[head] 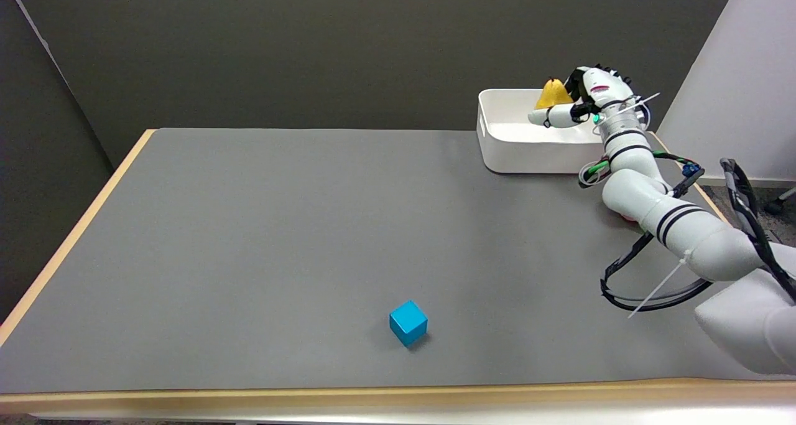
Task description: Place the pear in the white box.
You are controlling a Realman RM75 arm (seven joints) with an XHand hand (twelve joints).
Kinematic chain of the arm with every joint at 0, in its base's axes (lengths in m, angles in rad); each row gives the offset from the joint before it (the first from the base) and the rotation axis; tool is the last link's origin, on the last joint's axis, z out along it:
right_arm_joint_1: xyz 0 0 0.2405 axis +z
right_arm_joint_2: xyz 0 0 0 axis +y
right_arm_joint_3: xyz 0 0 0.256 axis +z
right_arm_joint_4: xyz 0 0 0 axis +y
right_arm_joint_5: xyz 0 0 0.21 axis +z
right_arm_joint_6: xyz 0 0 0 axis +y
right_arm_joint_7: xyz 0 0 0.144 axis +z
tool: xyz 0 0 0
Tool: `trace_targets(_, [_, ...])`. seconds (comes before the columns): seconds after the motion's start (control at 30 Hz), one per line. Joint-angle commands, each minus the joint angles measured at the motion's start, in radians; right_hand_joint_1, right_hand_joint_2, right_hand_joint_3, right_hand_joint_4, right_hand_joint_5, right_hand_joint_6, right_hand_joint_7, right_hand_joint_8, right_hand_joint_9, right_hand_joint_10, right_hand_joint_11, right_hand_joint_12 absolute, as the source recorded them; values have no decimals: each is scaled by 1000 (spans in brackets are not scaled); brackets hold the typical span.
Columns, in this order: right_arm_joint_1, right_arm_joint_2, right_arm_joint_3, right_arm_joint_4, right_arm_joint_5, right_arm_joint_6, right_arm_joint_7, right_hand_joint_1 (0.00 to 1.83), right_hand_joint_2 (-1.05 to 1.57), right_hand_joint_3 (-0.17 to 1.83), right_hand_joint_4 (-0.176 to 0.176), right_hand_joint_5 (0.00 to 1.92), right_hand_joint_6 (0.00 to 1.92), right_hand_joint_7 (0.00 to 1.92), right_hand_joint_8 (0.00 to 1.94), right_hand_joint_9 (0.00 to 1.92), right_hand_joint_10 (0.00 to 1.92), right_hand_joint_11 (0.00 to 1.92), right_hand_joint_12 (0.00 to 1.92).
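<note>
Fingers of the right hand (581, 101) hold the yellow pear (552, 95) inside the white box (507, 145), far from the blue cube (408, 323)

A small blue cube (408, 323) sits alone on the grey table (261, 238), toward the near edge and a little right of centre, one corner turned to the camera. The tabletop has a light wooden rim (74, 238) along its left and near sides. Behind it stands a dark wall (311, 45), with a paler panel (740, 70) at far right.
</note>
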Motion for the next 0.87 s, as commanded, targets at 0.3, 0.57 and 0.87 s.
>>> trace_targets(0.3, [-30,56,-12,226,-2,-106,187,586,548,851,62,16,165,-1,-1,-1,-1,-1,182])
trace_targets(0.57, [-177,103,16,498,-48,17,193,565,525,786,47,-1,88,-1,-1,-1,-1,-1,187])
trace_targets(0.87, [-635,129,42,1049,-307,472,253,351,578,968,59,86,381,104,290,38,596,-1,945])
